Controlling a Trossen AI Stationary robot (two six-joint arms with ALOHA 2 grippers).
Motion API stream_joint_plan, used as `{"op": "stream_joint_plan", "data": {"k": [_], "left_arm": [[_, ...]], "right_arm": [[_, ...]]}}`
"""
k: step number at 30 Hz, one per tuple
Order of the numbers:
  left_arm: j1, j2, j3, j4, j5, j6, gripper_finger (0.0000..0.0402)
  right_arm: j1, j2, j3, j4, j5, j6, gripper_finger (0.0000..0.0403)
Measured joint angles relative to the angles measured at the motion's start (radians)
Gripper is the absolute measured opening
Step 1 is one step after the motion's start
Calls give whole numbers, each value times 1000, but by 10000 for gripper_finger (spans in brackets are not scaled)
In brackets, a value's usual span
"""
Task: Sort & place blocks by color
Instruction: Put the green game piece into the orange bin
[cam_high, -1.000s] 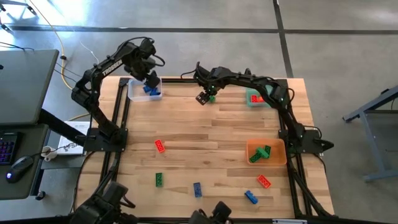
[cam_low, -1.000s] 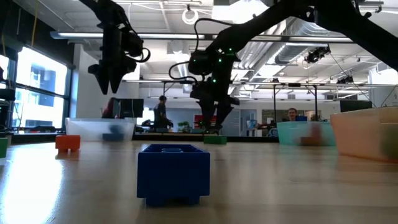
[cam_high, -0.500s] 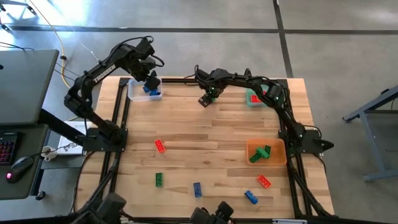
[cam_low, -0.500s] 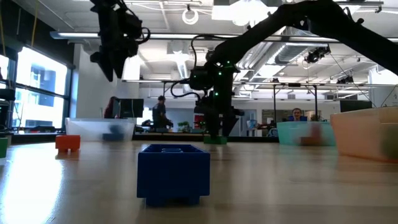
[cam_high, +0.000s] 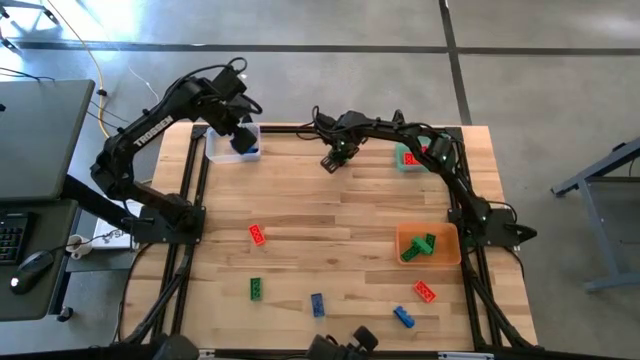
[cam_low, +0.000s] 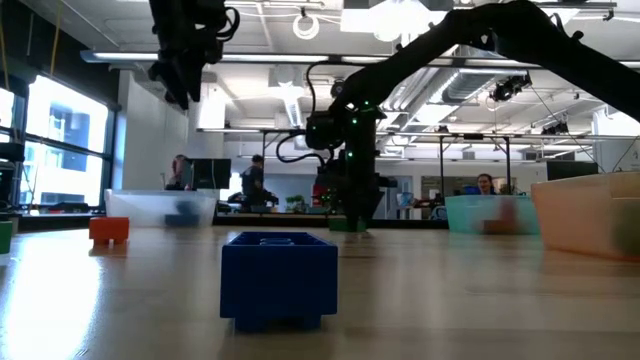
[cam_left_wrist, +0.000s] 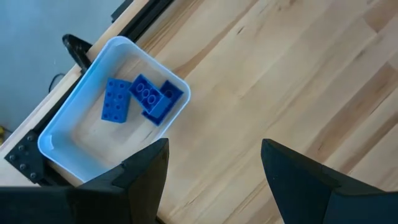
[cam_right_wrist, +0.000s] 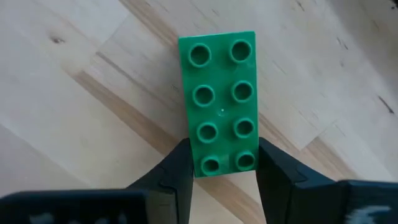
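Observation:
A green block (cam_right_wrist: 217, 102) lies flat on the table near its far edge, studs up, and my right gripper (cam_high: 339, 153) is shut on it. My left gripper (cam_high: 241, 136) hangs open above the clear bin (cam_left_wrist: 59, 134) at the far left corner, where three blue blocks (cam_left_wrist: 144, 99) lie. Loose on the near half of the table are a red block (cam_high: 257, 235), a green block (cam_high: 256, 289), two blue blocks (cam_high: 317, 304) (cam_high: 403, 316) and another red block (cam_high: 425, 292). My right gripper pinches the green block's two long sides (cam_right_wrist: 191, 163) between its fingers (cam_right_wrist: 173, 174), near one end of the block. The fingers come from above and point down. The block lies flat on the table with its studs up.
A teal bin (cam_high: 409, 157) with a red block stands at the far right. An orange bin (cam_high: 447, 245) with green blocks stands at the right edge. Dark frame rails run along the table's sides. In the low view a blue block (cam_low: 278, 278) stands close in front.
My right gripper has come down over the green block near the far edge and shut on its sides; the block has stayed on the table. My left gripper has risen above the clear bin, still open.

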Motion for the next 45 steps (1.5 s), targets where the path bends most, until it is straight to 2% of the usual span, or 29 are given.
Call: {"op": "stream_joint_plan", "data": {"k": [8,15,27,39,45], "left_arm": [[0,-2,0,1,-4,29,243],[-4,-2,0,4,-4,63,243],[-58,-2,0,54,0,81,243],[-124,-2,0,100,0,92,243],[-131,-1,0,121,0,91,243]], "right_arm": [[49,-29,10,-91,0,58,111],[153,-100,11,-107,17,188,111],[346,-173,11,-230,172,386,111],[488,-177,11,-537,280,582,111],[534,-209,-28,-536,306,614,111]]}}
